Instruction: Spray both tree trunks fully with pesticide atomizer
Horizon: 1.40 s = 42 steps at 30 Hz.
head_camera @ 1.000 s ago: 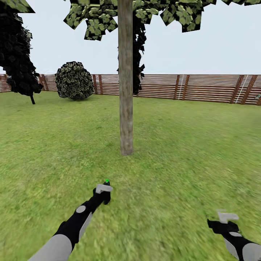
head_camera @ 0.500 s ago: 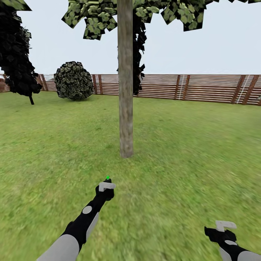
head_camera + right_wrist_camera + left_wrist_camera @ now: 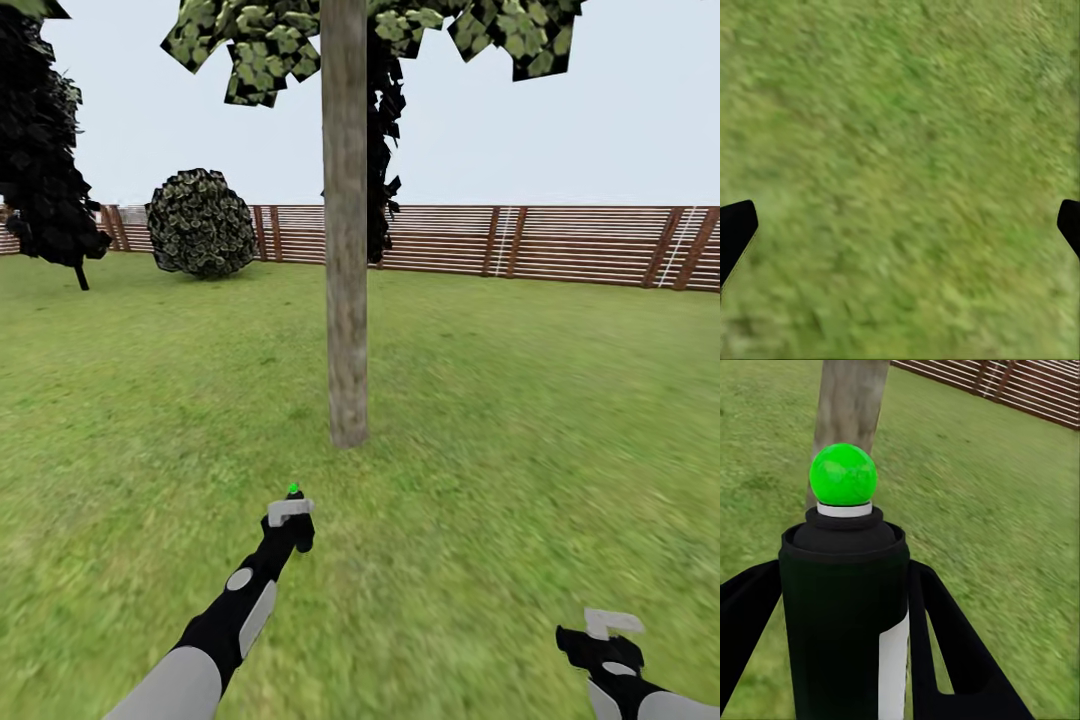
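A two-armed wheeled robot stands on the lawn (image 3: pixel 520 400) of a fenced garden, facing one straight grey-brown tree trunk (image 3: pixel 346 250). From left to right in the head view: one dark, narrow cypress-like tree (image 3: pixel 45 170) at the picture's left edge; one round, mottled shrub (image 3: pixel 202 222) against the fence; then the single trunk, rising to a flat-leaved green canopy (image 3: pixel 380 35) at the top edge, with a second dark cypress-like tree partly hidden just behind it. One brown horizontal-slat wooden fence (image 3: pixel 560 245) runs across the background under a pale sky.

Low in the picture, the left gripper (image 3: pixel 287 525) is clenched around one pesticide atomizer (image 3: pixel 291 510), held upright in front of the base of the trunk, with open grass between the two. The left wrist view shows the bottle's black body (image 3: pixel 844 615) with a white strip, its round green spot (image 3: pixel 843 474) on top, the black fingers (image 3: pixel 960 652) pressed to either side, and the trunk beyond.

At the far right, the right gripper (image 3: pixel 600 640) hangs over bare grass. The right wrist view shows its two black fingertips (image 3: pixel 735 229) spread wide apart, holding nothing.
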Motion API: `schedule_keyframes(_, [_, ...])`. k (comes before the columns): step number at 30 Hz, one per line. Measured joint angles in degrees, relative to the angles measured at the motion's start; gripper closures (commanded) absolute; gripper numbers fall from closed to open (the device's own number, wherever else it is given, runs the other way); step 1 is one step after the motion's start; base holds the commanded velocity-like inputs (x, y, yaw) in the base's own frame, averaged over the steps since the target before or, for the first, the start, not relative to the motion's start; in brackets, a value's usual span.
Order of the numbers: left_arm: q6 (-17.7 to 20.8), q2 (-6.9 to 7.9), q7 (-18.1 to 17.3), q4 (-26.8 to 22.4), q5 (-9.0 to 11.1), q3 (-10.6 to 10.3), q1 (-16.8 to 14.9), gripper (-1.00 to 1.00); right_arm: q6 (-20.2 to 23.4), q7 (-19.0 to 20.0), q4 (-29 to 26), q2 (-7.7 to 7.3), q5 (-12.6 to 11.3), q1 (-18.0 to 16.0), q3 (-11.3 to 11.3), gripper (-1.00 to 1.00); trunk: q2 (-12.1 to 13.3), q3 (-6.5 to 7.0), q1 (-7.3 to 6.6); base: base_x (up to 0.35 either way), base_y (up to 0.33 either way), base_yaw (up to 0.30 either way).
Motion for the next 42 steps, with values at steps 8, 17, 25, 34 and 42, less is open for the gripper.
schedule_keyframes(8, [-0.01, 0.0, -0.03, 0.01, 0.39, -0.09, 0.0, 1.0, 0.0, -0.17, 0.0, 0.12, 0.06, 0.0, -0.01, -1.0, 0.0, 0.0, 0.0, 0.35, 0.0, 0.0])
schedule_keyframes(17, [-0.01, 0.0, -0.03, -0.03, 0.41, -0.15, 0.0, 1.0, 0.0, -0.18, 0.0, 0.13, 0.06, 0.0, -0.01, -1.0, 0.0, 0.0, 0.0, 0.35, 0.0, 0.0])
schedule_keyframes(25, [0.35, 0.0, -0.03, 0.53, 0.34, -0.31, 0.0, 1.0, 0.08, -0.18, 0.0, 0.16, 0.06, 0.02, 0.0, -1.0, 0.0, 0.0, 0.0, 0.35, 0.0, 0.0])
schedule_keyframes(34, [0.61, -0.13, -0.03, 1.72, 0.23, -0.45, -0.03, 1.0, 0.09, -0.18, 0.0, 0.21, 0.06, 0.08, 0.06, -1.0, 0.0, 0.0, 0.0, 0.35, 0.0, 0.0])
schedule_keyframes(42, [0.62, -0.34, -0.03, 2.97, 0.24, -0.5, -0.03, 1.0, 0.09, -0.18, 0.07, 0.23, 0.06, 0.09, 0.08, -1.0, 0.0, 0.0, 0.0, 0.35, 0.0, 0.0])
